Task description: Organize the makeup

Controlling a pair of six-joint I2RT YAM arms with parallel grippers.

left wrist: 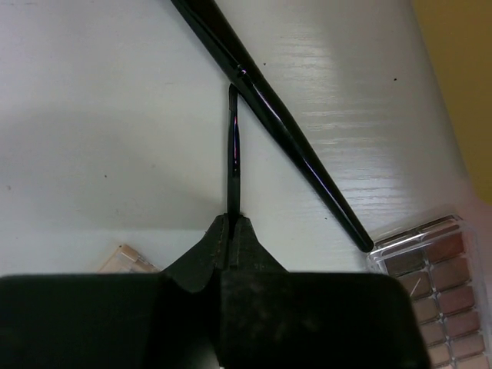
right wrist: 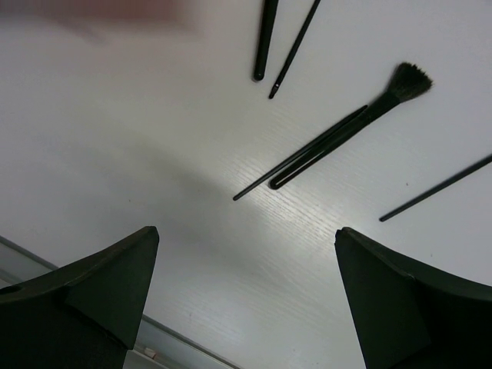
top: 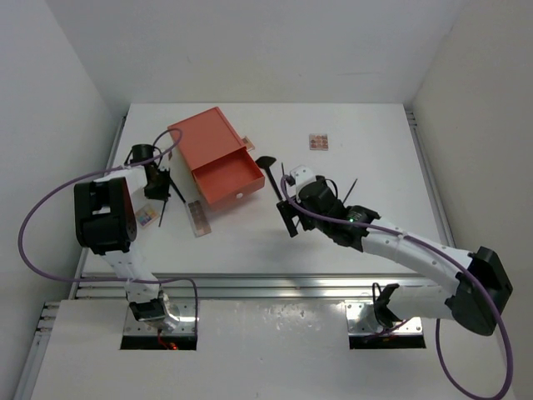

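Observation:
In the left wrist view my left gripper [left wrist: 232, 219] is shut on a slim black stick [left wrist: 233, 150] that points away over the white table. A thicker black brush handle [left wrist: 286, 129] lies diagonally just right of it, ending at a pink-brown palette [left wrist: 430, 284]. From above, the left gripper [top: 156, 185] sits left of the orange drawer box [top: 212, 154]. My right gripper [top: 291, 215] hangs open over bare table near the middle. In its wrist view the right gripper [right wrist: 246, 238] holds nothing. A fan-headed brush [right wrist: 361, 121] and a thin stick [right wrist: 296, 157] lie ahead of it.
The box's drawer [top: 226, 179] stands pulled out. A long palette [top: 198, 218] and a multicoloured one [top: 146, 218] lie near the left arm. A small palette [top: 318, 142] lies far right. A fan brush [top: 268, 167] rests by the drawer. More sticks [right wrist: 265, 38] lie beyond.

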